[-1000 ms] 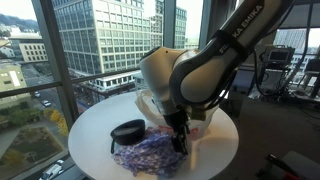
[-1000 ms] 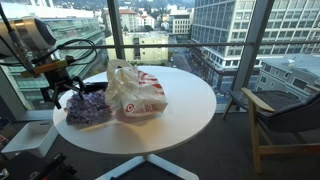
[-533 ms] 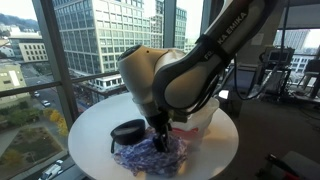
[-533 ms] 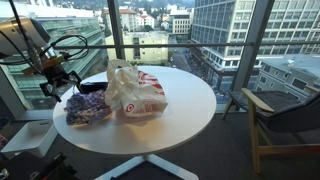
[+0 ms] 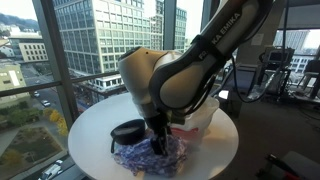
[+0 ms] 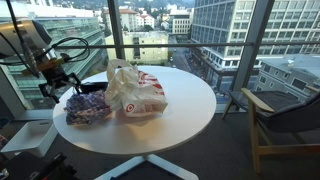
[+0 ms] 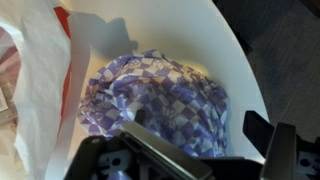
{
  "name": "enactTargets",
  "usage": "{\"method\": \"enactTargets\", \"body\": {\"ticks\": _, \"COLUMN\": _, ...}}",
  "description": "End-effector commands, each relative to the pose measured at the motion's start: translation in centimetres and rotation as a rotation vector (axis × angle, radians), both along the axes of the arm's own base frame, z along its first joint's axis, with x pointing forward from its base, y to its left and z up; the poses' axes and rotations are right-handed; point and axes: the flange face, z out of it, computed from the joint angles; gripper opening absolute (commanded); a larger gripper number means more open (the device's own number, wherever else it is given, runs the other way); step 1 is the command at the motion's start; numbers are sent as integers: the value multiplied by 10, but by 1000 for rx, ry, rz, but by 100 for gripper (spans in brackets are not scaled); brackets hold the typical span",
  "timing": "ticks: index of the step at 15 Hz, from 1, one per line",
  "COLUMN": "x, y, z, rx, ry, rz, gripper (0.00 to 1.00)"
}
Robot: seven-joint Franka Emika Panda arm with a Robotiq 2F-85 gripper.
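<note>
A purple-and-white checkered cloth (image 5: 150, 156) lies crumpled on the round white table (image 5: 90, 130); it also shows in the other exterior view (image 6: 88, 106) and in the wrist view (image 7: 160, 98). My gripper (image 5: 157, 143) hangs just above the cloth, open and empty, also visible in an exterior view (image 6: 62, 85). In the wrist view its two fingers (image 7: 200, 135) stand wide apart over the cloth's near edge. A black bowl (image 5: 127, 131) sits right next to the cloth.
A white plastic bag with red print (image 6: 136, 90) stands on the table beside the cloth, seen at the left of the wrist view (image 7: 35, 70). The table edge (image 7: 240, 50) is close to the cloth. Floor-to-ceiling windows surround the table. A chair (image 6: 285, 115) stands nearby.
The arm has shifted slightly sideways and now hangs over the cloth near the bowl. In the last half second it barely moved.
</note>
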Motion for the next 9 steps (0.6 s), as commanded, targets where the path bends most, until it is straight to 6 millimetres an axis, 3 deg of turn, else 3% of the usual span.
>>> {"method": "enactTargets", "body": {"ticks": 1, "x": 26, "y": 11, "z": 4, "rx": 135, "ry": 1, "rz": -105, "gripper": 100}}
{"method": "enactTargets", "body": {"ticks": 9, "x": 99, "y": 13, "z": 39, "rx": 282, "ry": -158, "rz": -460, "gripper": 100}}
